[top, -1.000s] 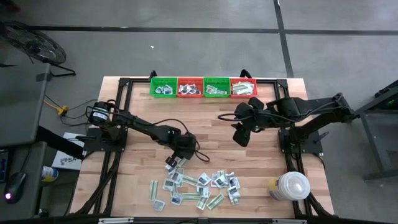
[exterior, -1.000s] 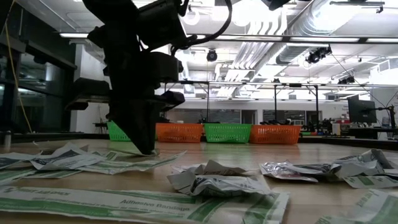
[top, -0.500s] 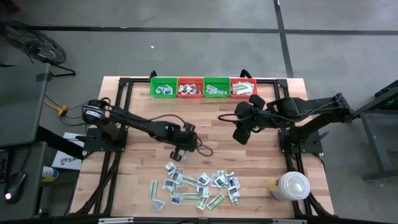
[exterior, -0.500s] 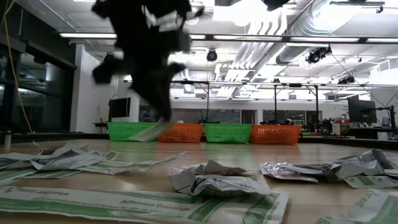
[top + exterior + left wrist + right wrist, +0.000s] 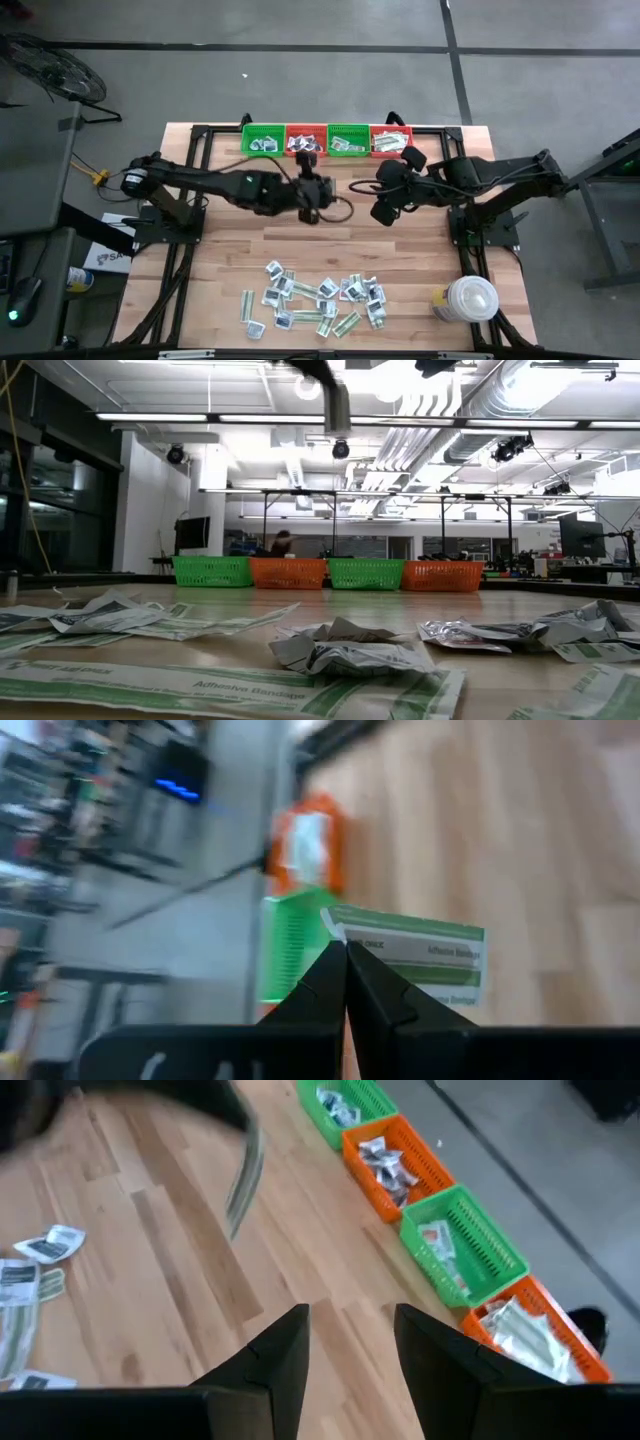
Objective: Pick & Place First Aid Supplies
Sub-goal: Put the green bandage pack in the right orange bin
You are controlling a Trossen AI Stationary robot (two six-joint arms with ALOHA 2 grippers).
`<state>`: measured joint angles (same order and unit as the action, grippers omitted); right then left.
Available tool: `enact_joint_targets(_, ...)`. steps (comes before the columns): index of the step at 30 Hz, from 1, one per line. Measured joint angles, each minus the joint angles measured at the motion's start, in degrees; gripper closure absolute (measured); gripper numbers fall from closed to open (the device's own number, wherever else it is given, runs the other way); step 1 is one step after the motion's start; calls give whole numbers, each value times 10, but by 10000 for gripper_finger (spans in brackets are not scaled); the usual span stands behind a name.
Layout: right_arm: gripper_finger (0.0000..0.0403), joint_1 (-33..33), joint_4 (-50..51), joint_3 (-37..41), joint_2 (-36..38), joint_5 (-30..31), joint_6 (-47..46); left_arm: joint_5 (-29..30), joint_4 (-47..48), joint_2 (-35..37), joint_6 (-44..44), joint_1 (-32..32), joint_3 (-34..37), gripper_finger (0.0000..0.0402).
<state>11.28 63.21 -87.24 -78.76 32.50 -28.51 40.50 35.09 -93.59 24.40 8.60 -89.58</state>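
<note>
The first aid supplies [image 5: 315, 300], small white squares and pale-green strips, lie scattered on the wooden table near its front edge. My left gripper [image 5: 318, 198] is high above the table's middle, in front of the baskets, and shut on one pale-green strip packet [image 5: 415, 955]. In the low view the gripper's tip and that strip [image 5: 340, 408] show, hanging at the top of the picture. My right gripper [image 5: 381, 213] stands open in the air to the right of the left one, nothing between its fingers [image 5: 285, 1345]. My left gripper pinches the strip packet between its two shut fingertips at one end [image 5: 352, 946]. The packet is lifted clear of the table. In the low view it hangs down below the gripper.
Four baskets stand in a row along the far edge: green [image 5: 262, 140], red [image 5: 305, 140], green [image 5: 348, 140], red [image 5: 391, 140], each with packets inside. A big white round lidded container [image 5: 470, 298] stands at the front right. Bare wood lies between the pile and the baskets.
My left gripper has risen from the far left edge of the pile and gone up and toward the far edge, tipping from pointing down to nearer level. It stayed shut on the strip, which is lifted clear of the table.
</note>
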Motion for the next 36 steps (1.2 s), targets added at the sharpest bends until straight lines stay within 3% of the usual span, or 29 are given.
enact_joint_targets(7,260,0,-84,0,0,-18,107,44,-8,4,75,0,-107,401)
enact_joint_targets(13,260,-5,-192,0,0,-33,195,70,-15,5,88,0,-131,401)
enact_joint_targets(24,260,-81,-244,0,-1,-69,197,68,-77,4,100,0,-132,401)
enact_joint_targets(29,260,-108,-258,0,-2,-150,200,69,-88,4,112,0,-132,401)
enact_joint_targets(36,270,-131,-262,0,-5,-191,212,66,-100,4,112,0,-132,401)
